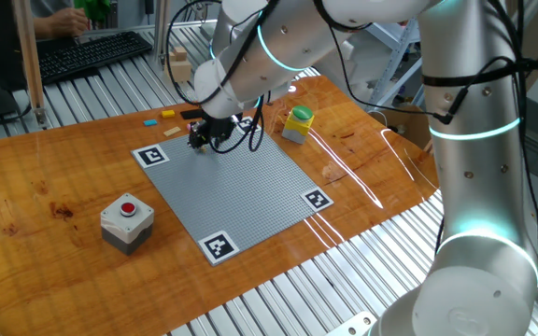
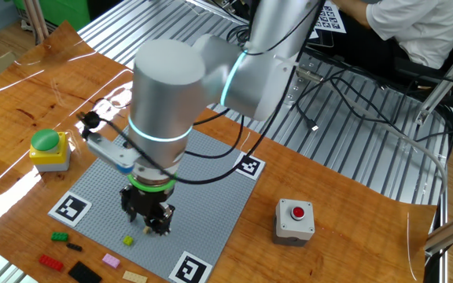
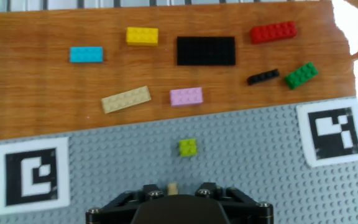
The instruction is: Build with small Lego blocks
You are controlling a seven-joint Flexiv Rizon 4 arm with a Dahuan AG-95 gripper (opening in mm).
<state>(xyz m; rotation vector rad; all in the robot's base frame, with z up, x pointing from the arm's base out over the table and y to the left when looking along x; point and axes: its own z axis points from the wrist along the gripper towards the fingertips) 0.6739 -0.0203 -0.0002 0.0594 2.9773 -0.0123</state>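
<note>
Just above the gripper (image 3: pixel 176 190) on the grey plate (image 3: pixel 260 162), whose fingers' state is unclear, sits a light, rigid yellow-green brick (image 3: pixel 188 147), probably best pinched across its flat sides.

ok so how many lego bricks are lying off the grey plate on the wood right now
8: cyan brick, yellow brick, black plate, red brick, small black brick, green brick, tan brick, pink brick. More may lie outside the hand view.
</note>
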